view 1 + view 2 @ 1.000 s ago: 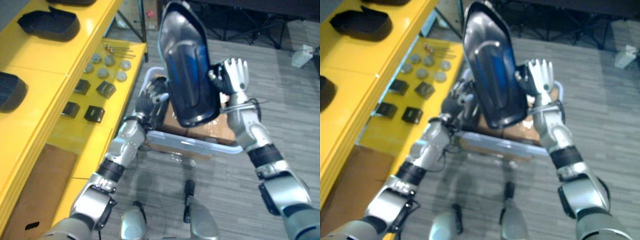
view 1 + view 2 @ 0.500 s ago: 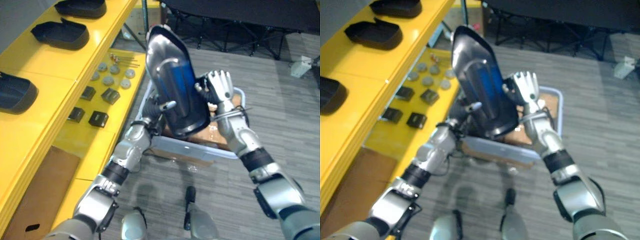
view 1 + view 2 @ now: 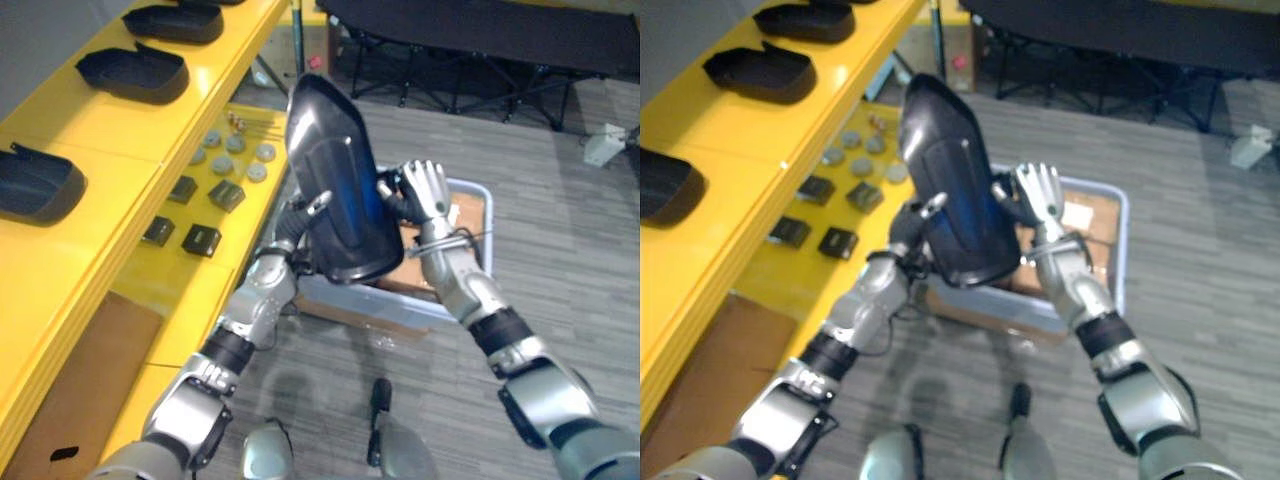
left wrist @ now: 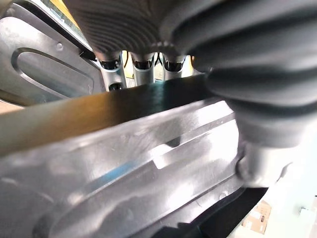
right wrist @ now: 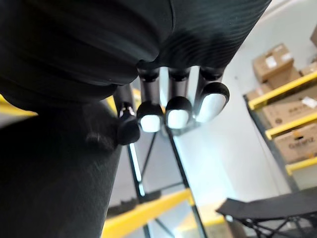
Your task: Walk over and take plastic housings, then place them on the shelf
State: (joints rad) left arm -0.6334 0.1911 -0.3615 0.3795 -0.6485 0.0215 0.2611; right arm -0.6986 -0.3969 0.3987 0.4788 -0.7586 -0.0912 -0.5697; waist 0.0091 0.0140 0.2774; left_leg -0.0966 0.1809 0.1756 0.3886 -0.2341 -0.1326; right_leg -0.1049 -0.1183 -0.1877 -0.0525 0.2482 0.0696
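The plastic housing [image 3: 335,190], dark and glossy with a long raised panel down its face, stands nearly upright in the air above the bin [image 3: 1124,255], its narrow end up, held between my two hands. My left hand [image 3: 300,215] has it by the edge turned away from the bin's open side: my fingers [image 4: 114,69] reach behind that rim and my thumb [image 4: 257,166] presses on the face, so I am pinching it there. My right hand [image 3: 420,190] is on the opposite edge, directly over the bin, its palm against the housing and its fingers [image 5: 173,111] straight and spread, bracing without curling round. The bin itself is a pale grey-blue tub on the grey floor [image 3: 560,200], and flat brown cardboard [image 3: 1095,215] lies inside it. To the left of the bin runs the yellow shelf [image 3: 120,130]. Its upper level, farther from the bin, carries four more dark housings [image 3: 135,72], set apart in a row with their hollow sides up. Its lower level, just beside the bin, carries small black blocks [image 3: 200,240] and a cluster of grey discs [image 3: 236,145].
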